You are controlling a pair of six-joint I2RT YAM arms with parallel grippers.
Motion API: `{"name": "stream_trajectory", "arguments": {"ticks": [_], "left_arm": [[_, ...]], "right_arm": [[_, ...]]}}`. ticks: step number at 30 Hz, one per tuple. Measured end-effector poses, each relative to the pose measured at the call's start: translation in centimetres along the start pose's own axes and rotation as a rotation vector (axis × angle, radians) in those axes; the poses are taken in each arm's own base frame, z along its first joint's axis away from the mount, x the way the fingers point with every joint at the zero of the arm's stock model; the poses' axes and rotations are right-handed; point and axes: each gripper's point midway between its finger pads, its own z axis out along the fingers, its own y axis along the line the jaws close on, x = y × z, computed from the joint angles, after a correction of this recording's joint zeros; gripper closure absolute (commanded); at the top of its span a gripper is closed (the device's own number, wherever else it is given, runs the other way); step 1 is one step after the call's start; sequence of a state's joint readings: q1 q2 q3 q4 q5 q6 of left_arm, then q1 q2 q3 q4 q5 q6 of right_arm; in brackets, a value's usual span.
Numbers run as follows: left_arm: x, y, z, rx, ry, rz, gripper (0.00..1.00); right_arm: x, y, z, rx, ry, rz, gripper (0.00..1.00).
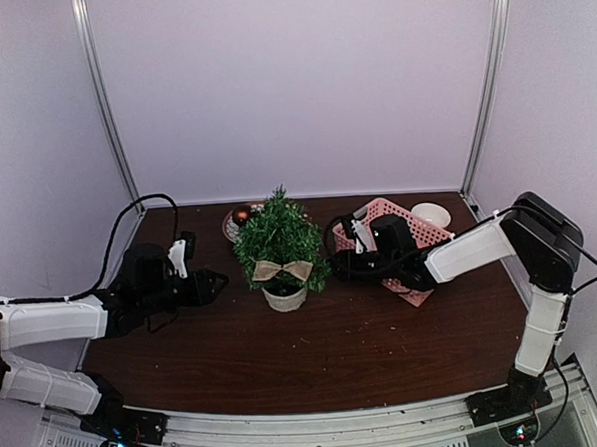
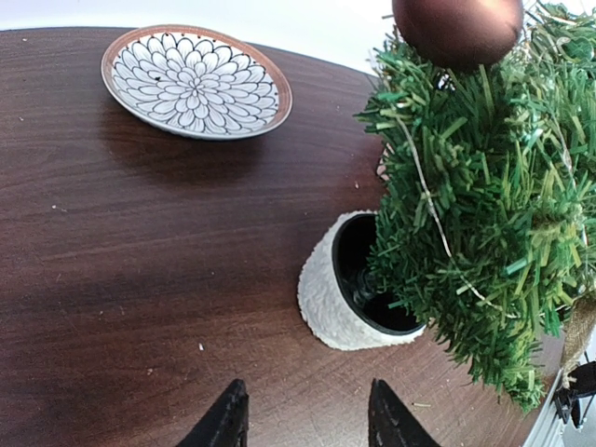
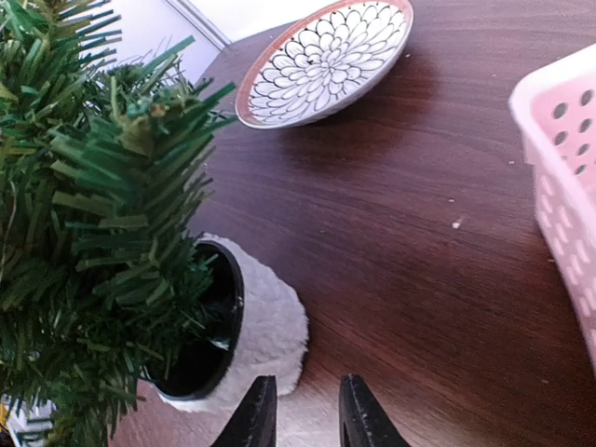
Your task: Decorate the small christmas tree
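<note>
Top external view has the small christmas tree [image 1: 277, 243] standing in its whitish pot [image 1: 285, 298] at the middle of the dark table [image 1: 365, 350], between the two arms. The left gripper [image 1: 217, 281] points at it from the left and stops just short of the lower branches. The right gripper [image 1: 337, 253] comes in from the right, close to the foliage.

From the left wrist, the pot [image 2: 328, 303] sits just ahead of the fingertips [image 2: 226, 424]. The jaws stand partly apart with only bare table between them. From the right wrist, the pot [image 3: 270, 326] lies just ahead and left of the fingertips [image 3: 256, 414]. That pair keeps a narrower gap, also holding nothing.

A burlap bow [image 1: 283, 271] sits low on the tree's front. A bronze ball [image 2: 456, 28] rests against the upper branches; whether it hangs there I cannot tell. Behind the tree lies a flower-patterned plate [image 2: 196, 82], empty in both wrist views. A pink basket [image 1: 411, 225] stands behind the right arm, which covers much of it, and a small white bowl [image 1: 431, 215] sits beside it.

Both wrist views cut off the treetop, and the ball is cropped at the frame edge.
</note>
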State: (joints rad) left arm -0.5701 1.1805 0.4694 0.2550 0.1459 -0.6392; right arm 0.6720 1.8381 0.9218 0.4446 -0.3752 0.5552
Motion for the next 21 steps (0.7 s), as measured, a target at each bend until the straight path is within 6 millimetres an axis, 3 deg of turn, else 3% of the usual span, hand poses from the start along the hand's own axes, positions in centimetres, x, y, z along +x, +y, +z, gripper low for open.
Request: {"name": "stream_trajectory", "arguments": {"ticks": [10, 21], "left_arm": [[0.0, 0.0, 0.0, 0.000, -0.001, 0.000, 0.56], [-0.2, 0.0, 0.0, 0.001, -0.006, 0.000, 0.56]], "right_arm": [[1.3, -0.3, 2.8, -0.053, -0.001, 0.107, 0.74], [1.6, 1.1, 4.2, -0.125, -0.011, 0.139, 0.74]]}}
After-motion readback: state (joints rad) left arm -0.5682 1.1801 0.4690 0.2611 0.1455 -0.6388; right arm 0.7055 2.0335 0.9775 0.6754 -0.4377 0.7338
